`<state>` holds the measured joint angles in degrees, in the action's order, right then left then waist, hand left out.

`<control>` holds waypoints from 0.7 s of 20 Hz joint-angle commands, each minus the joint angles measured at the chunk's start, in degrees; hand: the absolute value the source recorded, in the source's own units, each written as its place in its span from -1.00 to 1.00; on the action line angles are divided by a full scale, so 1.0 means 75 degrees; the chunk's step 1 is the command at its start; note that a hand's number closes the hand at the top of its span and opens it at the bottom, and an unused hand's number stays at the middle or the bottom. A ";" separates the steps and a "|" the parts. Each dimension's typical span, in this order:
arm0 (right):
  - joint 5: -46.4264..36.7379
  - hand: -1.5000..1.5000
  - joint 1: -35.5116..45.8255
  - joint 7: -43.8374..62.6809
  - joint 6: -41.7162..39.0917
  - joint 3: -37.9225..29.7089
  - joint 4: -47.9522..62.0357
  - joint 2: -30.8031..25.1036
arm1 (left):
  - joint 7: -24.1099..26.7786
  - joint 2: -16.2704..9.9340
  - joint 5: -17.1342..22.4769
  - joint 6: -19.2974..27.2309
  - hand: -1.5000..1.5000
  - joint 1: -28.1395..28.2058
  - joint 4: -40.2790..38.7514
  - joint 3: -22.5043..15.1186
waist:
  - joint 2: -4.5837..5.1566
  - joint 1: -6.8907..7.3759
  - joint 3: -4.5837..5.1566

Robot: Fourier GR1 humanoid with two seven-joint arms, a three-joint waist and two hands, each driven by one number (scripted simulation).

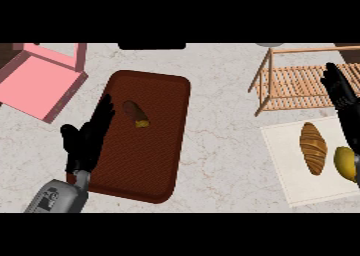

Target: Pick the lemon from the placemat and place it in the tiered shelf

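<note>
a pale marble counter [212,145] seen from above. the lemon [345,163] lies on a cream placemat [290,150] at lower right, beside a croissant [313,148]. the right hand [339,87] reaches up the right edge, fingers straight and open, over the wooden tiered shelf [294,85] at upper right. the left hand [85,140], open with fingers extended, rests at the left edge of a brown tray [161,150]. a pink box [37,82] sits upper left.

We see even, soft light over the counter [212,145] — faint shadows beside the left hand [87,142], no glare, edges undistorted.
</note>
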<state>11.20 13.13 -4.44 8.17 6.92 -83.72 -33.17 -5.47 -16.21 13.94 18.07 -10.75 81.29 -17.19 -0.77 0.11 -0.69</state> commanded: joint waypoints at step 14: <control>0.3658 -1.00 -0.0648 -0.1944 -0.5692 -0.3096 0.3487 -0.1542 | 0.0157 -0.0590 -0.0187 0.0500 0.00 0.0717 0.1585 0.1021 | 0.0104 0.0019 0.0069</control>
<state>33.84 10.43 -14.71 -20.81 -11.77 -62.95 -39.64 -4.12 -21.27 13.18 20.91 -7.37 90.84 -9.18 0.06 0.69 -0.21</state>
